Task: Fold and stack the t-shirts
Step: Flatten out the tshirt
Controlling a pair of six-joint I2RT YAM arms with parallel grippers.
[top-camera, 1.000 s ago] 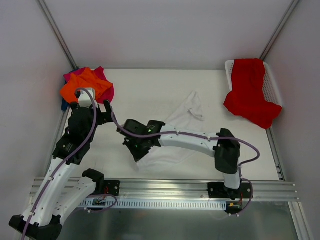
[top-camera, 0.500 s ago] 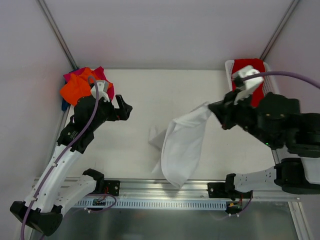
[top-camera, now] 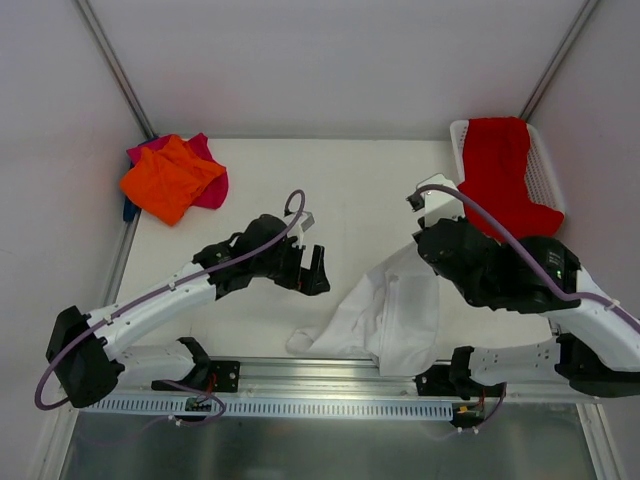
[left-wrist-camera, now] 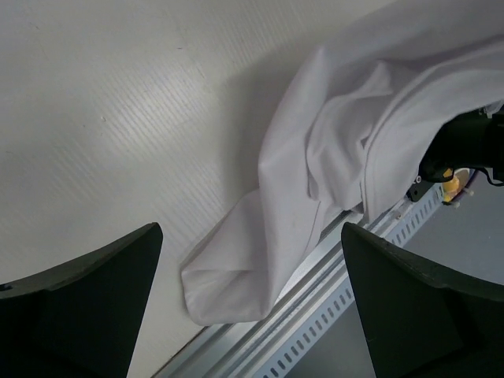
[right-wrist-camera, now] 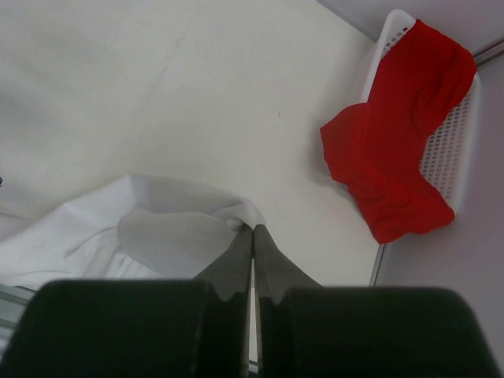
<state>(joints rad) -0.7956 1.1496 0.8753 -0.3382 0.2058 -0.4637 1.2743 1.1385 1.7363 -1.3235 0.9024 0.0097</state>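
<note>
The white t-shirt (top-camera: pixel 385 315) hangs from my right gripper, its lower end at the table's near edge, partly over the rail. My right gripper (right-wrist-camera: pixel 253 228) is shut on a fold of its edge (right-wrist-camera: pixel 157 228); in the top view the fingers are hidden under the right wrist (top-camera: pixel 490 265). My left gripper (top-camera: pixel 308 272) is open and empty, just left of the white shirt (left-wrist-camera: pixel 315 181), with its fingers (left-wrist-camera: pixel 79 307) spread wide. The orange shirt (top-camera: pixel 170 182) lies on the magenta-pink one (top-camera: pixel 208 160) at the back left, with something blue (top-camera: pixel 128 210) beneath. The red shirt (top-camera: pixel 500 185) drapes over the basket.
The white mesh basket (top-camera: pixel 548 170) stands at the back right, also in the right wrist view (right-wrist-camera: pixel 461 150). A slotted metal rail (top-camera: pixel 330 385) runs along the near edge. Frame posts and walls close in the sides.
My left arm has swung from the back left pile to the middle, beside the white shirt. My right arm has moved up and toward the back, and the white shirt now hangs from its gripper.
</note>
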